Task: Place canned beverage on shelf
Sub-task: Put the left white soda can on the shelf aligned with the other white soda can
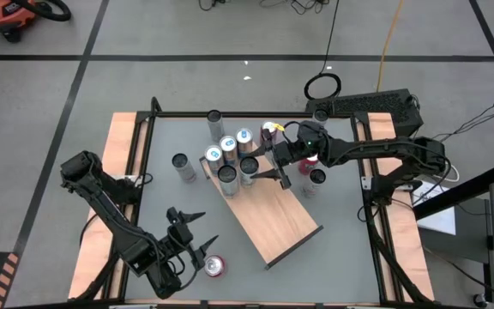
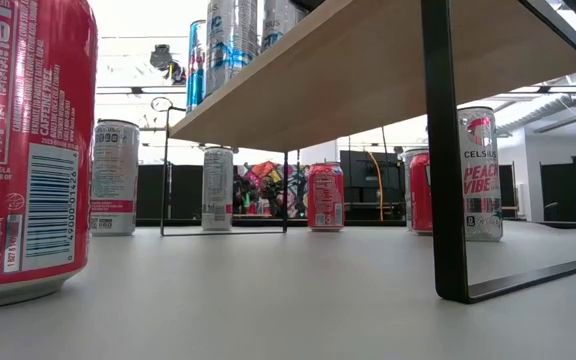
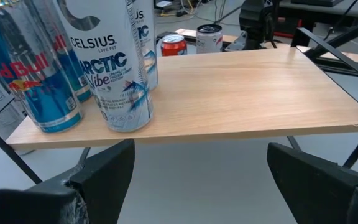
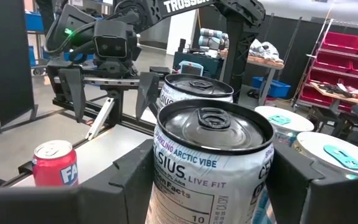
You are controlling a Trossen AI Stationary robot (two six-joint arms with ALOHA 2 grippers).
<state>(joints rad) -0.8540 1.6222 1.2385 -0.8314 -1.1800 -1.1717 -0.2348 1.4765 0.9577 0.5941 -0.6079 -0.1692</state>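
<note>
Right end effector [image 1: 268, 169] fingers straddle a silver-white Celsius can [image 4: 211, 165] standing on the light-brown wooden shelf [image 1: 274, 221], beside more cans there; grip contact unclear. Left end effector [image 1: 197, 238] wide open, empty, near a red can [image 1: 214, 267] on the table [image 1: 341, 223].

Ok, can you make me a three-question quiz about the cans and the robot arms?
1. Where do the cans on the shelf stand?
A. spread all over
B. bunched at one end
C. lined along the middle

2. What colour is the can on the table by the left end effector?
A. red
B. green
C. yellow

3. The left end effector is:
A. gripping a can
B. shut, empty
C. open, empty

Answers:
1 B, they crowd the end where the right end effector is, and the rest of the board is bare.
2 A, its side is red.
3 C, its fingers are spread with nothing between them.
</note>
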